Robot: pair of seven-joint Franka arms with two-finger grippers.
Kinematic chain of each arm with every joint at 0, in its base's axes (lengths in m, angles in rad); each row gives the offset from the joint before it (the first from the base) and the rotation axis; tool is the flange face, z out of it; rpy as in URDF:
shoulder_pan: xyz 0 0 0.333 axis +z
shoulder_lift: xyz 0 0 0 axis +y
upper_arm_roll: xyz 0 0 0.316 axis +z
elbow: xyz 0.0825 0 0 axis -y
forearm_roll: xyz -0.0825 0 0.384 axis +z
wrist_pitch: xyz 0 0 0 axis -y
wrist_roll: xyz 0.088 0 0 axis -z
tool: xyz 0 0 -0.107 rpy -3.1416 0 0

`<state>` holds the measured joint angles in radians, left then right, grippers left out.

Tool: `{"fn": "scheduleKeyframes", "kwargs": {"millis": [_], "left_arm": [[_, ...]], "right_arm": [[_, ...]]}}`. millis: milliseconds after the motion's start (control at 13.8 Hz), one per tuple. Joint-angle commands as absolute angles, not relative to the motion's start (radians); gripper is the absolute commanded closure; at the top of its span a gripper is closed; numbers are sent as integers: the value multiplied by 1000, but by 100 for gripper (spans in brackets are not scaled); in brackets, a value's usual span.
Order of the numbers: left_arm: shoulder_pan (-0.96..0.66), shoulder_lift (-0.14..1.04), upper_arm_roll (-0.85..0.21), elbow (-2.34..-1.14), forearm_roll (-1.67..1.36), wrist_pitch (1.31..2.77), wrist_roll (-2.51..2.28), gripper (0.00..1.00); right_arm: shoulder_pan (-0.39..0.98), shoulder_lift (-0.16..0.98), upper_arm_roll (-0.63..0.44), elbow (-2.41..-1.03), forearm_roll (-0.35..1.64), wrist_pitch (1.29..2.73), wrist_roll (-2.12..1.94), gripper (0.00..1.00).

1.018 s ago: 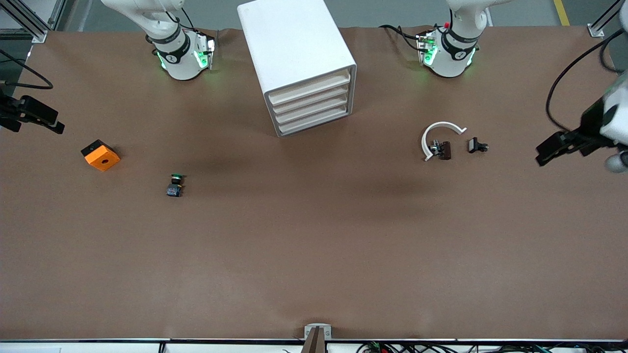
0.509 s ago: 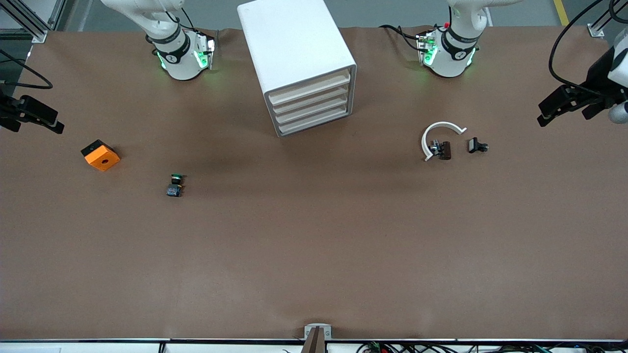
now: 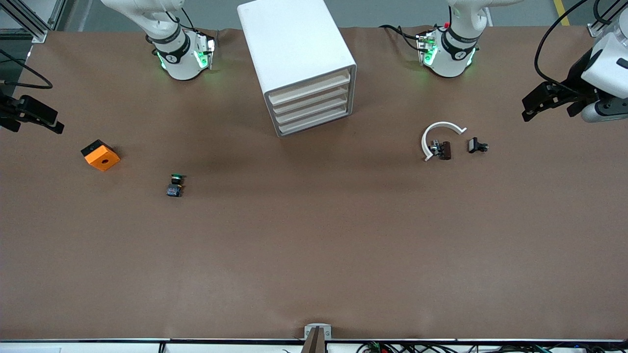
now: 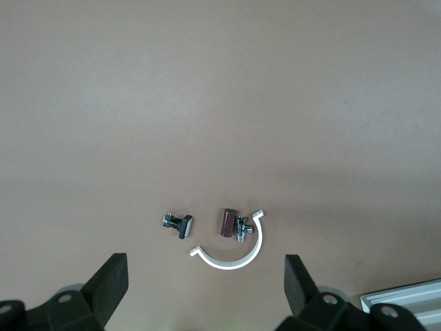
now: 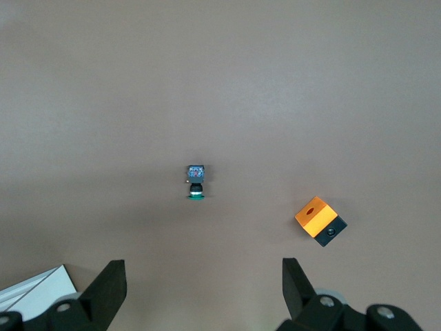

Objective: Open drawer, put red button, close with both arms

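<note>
A white cabinet (image 3: 299, 49) with several drawers (image 3: 310, 105), all shut, stands between the two arm bases. The red button is on the mat toward the left arm's end. My left gripper (image 3: 527, 109) hangs open and empty over the left arm's end of the table; its wrist view has it (image 4: 205, 283) above bare mat beside a white open ring (image 4: 234, 252). My right gripper (image 3: 56, 122) waits open and empty over the right arm's end, and its wrist view (image 5: 204, 279) looks down on a green-capped switch (image 5: 196, 181).
The green-capped switch (image 3: 175, 185) and an orange cube (image 3: 100, 155) lie toward the right arm's end. Toward the left arm's end lie the white ring (image 3: 439, 133), the red button (image 3: 443, 149) and a small black clip (image 3: 477, 145).
My left gripper has swung along its end of the table toward the edge where the arm bases stand, still open. The right arm and all objects have stayed put.
</note>
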<state>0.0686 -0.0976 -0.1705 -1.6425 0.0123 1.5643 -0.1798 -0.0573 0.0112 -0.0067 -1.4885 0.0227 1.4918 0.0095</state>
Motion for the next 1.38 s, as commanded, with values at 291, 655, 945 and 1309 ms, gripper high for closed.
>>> {"fn": "scheduleKeyframes", "kwargs": {"millis": [291,655,945,1309], "left_arm": [[81,-80,-164,-1602,12,1522,-149,0],[90,-80,-160,-1597,14,1516,-103,0],[92,-71,-160,-1597,14,1516,-81,0],[92,-71,-156,-1598,15,1514,-72,0]], "right_arm": [[-67,12,5,-1470,-5,1480,0,0],[-67,12,5,-1470,-5,1479,0,0],[-66,12,6,-1470,-5,1480,0,0],[-66,12,6,-1470,-5,1482,2,0]]}}
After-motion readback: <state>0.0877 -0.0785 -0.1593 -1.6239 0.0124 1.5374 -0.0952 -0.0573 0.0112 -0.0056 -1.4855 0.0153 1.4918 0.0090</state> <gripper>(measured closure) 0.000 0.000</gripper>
